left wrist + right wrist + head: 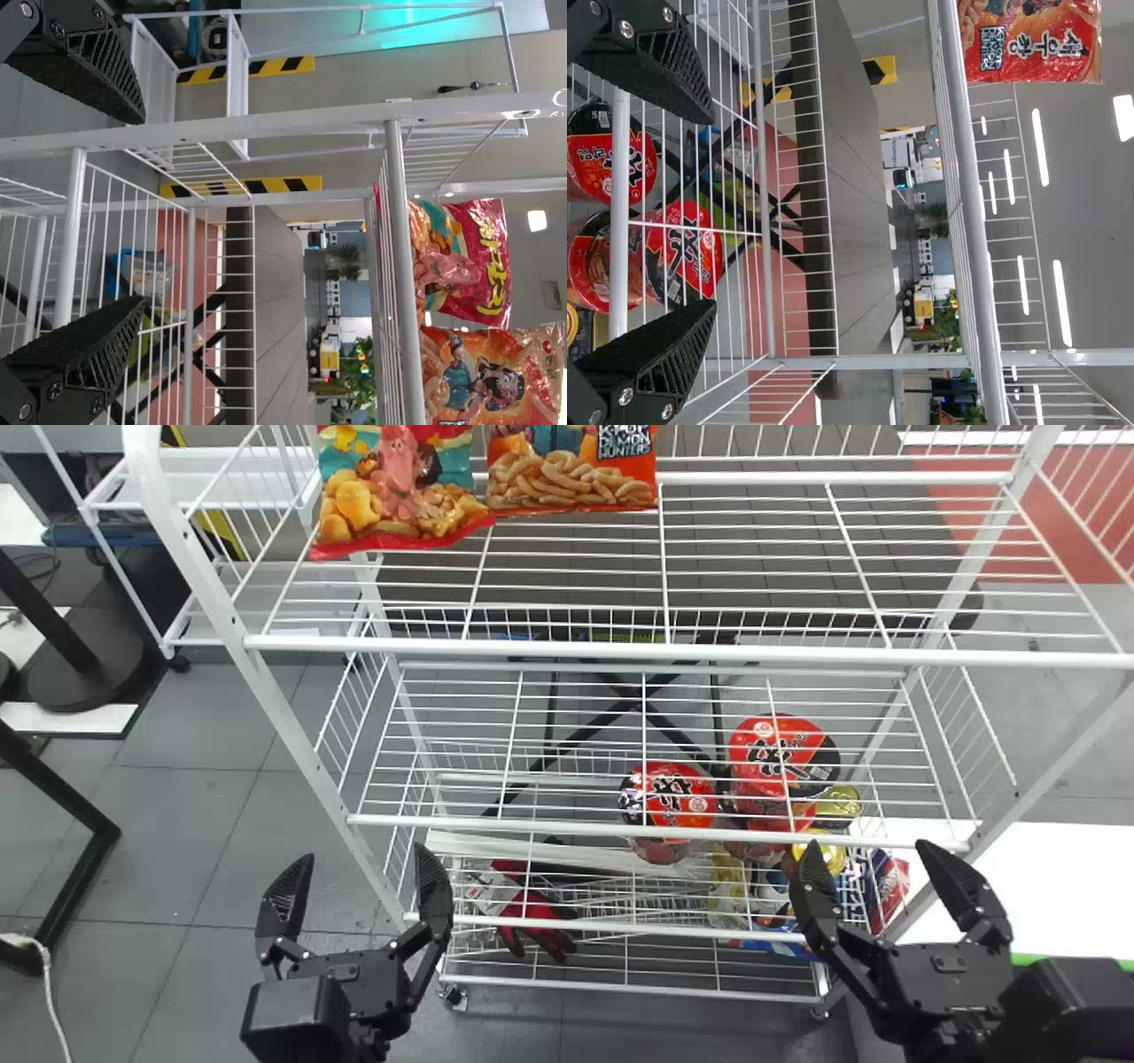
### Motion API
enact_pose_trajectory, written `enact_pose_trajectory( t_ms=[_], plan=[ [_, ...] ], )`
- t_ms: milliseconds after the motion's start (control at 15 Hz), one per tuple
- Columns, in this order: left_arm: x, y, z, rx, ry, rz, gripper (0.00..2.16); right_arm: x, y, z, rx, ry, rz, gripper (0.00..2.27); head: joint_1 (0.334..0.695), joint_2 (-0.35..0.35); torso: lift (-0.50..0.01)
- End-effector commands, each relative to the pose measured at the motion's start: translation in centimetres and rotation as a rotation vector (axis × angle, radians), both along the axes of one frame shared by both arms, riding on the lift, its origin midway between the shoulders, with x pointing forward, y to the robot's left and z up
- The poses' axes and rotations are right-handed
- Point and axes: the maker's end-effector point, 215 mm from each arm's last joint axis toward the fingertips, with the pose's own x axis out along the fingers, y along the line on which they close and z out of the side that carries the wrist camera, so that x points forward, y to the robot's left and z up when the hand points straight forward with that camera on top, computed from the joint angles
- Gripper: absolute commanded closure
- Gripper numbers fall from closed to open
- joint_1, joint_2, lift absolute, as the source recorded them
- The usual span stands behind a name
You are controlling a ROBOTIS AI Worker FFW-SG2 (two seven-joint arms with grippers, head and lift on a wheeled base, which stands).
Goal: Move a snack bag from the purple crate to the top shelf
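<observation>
"Where are the snack bags?"

"Two are up on the top shelf (567, 649) of the white wire rack (285, 731), towards its left end. The red-and-teal bag (399, 487) is on the left and the orange bag (567, 469) is right beside it. In the left wrist view both of them stand upright."

"And the left gripper (363, 856)?"

"In front of the rack, near its left post. Its two fingers are spread wide, with nothing between them."

"Same for the right gripper (868, 850)?"

"Yes, fingers well apart and holding nothing. It's in front of the rack too, over towards the right post."

"What are those red tubs (669, 797) lower down?"

"Noodle tubs, by the look of them, with one on the left and others stacked to its right. They seem to sit beneath the second shelf, though the wires make that hard to judge. A can with a yellow lid (819, 855) is near the stack."

"Anything further down?"

"Red-and-black gloves (536, 930), low in the rack on the left. Off to the right of the rack there's a white tabletop (1045, 886)."
</observation>
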Motion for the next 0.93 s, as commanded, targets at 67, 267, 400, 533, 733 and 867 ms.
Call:
enact_pose_trajectory(
  t_ms=[67,267,400,533,733,867],
  plan=[
    [-0.3,0.0,0.2,0.003,-0.002,0.0,0.1,-0.1,0.4,0.1,-0.006,-0.004,0.012,0.07,0.695,0.053,-0.242],
    [-0.4,0.0,0.4,0.008,-0.005,0.004,0.1,-0.2,0.8,0.2,-0.007,-0.008,0.021,0.07,0.695,0.06,-0.254],
    [-0.5,0.1,0.3,0.008,-0.001,0.005,0.1,-0.2,0.9,0.3,-0.008,-0.011,0.024,0.07,0.695,0.064,-0.262],
    [-0.5,0.0,0.3,0.006,-0.001,0.006,0.1,0.0,0.8,0.8,-0.009,-0.02,0.024,0.07,0.695,0.066,-0.27],
    [-0.4,0.0,0.8,0.002,-0.016,0.007,0.1,-0.1,1.0,0.9,-0.018,-0.019,0.029,0.07,0.695,0.066,-0.282],
    [-0.4,0.0,1.0,0.0,-0.021,0.008,0.1,-0.2,1.2,0.9,-0.025,-0.017,0.035,0.07,0.695,0.068,-0.29]
  ],
)
